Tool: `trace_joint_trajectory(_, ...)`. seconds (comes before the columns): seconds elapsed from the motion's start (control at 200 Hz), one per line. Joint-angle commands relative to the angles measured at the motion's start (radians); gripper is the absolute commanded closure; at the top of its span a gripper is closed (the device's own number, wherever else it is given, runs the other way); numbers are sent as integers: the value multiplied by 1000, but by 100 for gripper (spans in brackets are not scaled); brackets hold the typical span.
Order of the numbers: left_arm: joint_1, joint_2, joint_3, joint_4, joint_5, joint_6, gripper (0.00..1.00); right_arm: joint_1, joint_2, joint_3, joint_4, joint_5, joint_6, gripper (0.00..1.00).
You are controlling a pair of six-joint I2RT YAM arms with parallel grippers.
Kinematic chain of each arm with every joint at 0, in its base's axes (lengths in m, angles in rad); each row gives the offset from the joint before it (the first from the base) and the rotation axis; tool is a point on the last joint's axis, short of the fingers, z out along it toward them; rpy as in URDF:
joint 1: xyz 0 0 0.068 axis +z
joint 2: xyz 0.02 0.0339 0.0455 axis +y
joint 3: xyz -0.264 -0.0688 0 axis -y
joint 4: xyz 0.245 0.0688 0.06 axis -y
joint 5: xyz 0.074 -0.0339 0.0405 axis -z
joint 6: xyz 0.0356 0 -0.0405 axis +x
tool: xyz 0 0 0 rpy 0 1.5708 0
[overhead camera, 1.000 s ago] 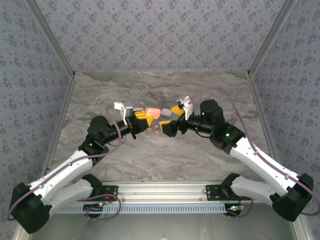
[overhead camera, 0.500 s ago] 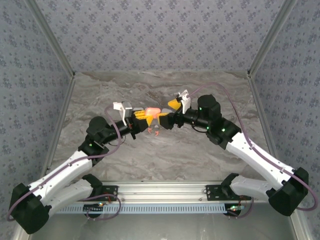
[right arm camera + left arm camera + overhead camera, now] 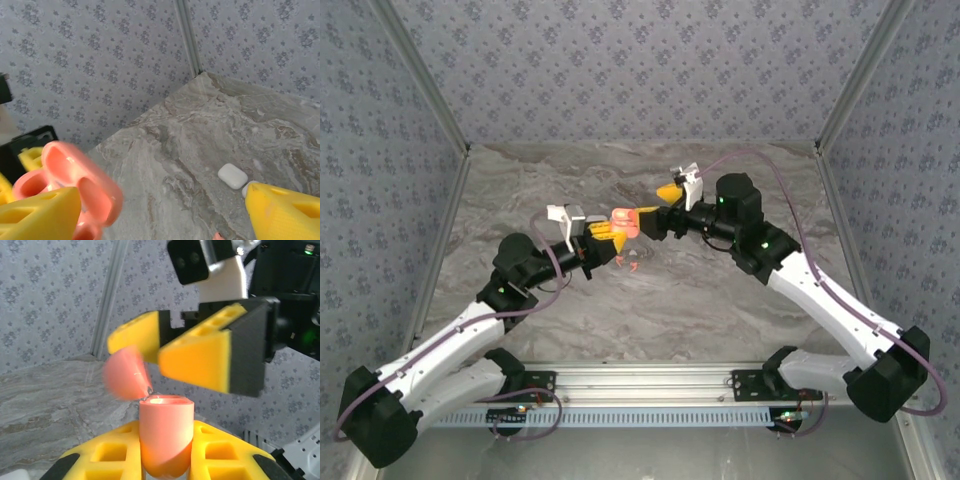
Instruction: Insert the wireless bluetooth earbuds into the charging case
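**Left jaws:** clamped on the charging case [image 3: 165, 425]. The coral-pink case body stands upright between the left yellow pads [image 3: 225, 450], with its mouth facing up. The lid [image 3: 125, 380] is hinged open and tilts to one side, above the left jaws.

**Right jaws:** apart, gripping nothing. In the left wrist view, the right yellow pads [image 3: 200, 357] hang just above and beyond the case mouth, one over the lid and the other over the body. In the right wrist view, the open case [image 3: 80, 185] sits against the inner side of one right pad [image 3: 35, 215]. Whether that pad touches the lid cannot be told. The opposite right pad [image 3: 285, 215] is well apart from the case.

**Overhead view:** both sets of jaws meet tip to tip above the middle of the surface [image 3: 670, 300], with the case [image 3: 625, 225] between them.

**Earbuds:** small coral earbuds [image 3: 634, 264] lie on the surface just beside the left jaws, on the side nearer the arm bases. They are too small to tell their pose.

**Other items:** a white rounded-square case [image 3: 232, 176] lies on the surface beyond the right jaws, nearer the pad away from the coral case
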Motion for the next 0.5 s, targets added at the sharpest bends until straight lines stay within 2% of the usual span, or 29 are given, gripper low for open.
trace_joint_trajectory(0.0, -7, -21, 11, 19, 24, 25, 100, -9, -3, 39, -8, -22, 7, 12)
trace_joint_trajectory(0.12, -8, -29, 9, -12, -14, 37, 100, -19, -57, 27, -21, -32, 3, 12)
trace_joint_trajectory(0.28, -8, -88, -27, -84, -134, 70, 100, -39, -137, -32, -96, 25, 42, 12)
trace_joint_trajectory(0.495, -8, -198, -64, -175, -161, 93, 100, -25, -64, -116, -205, 145, 175, 24)
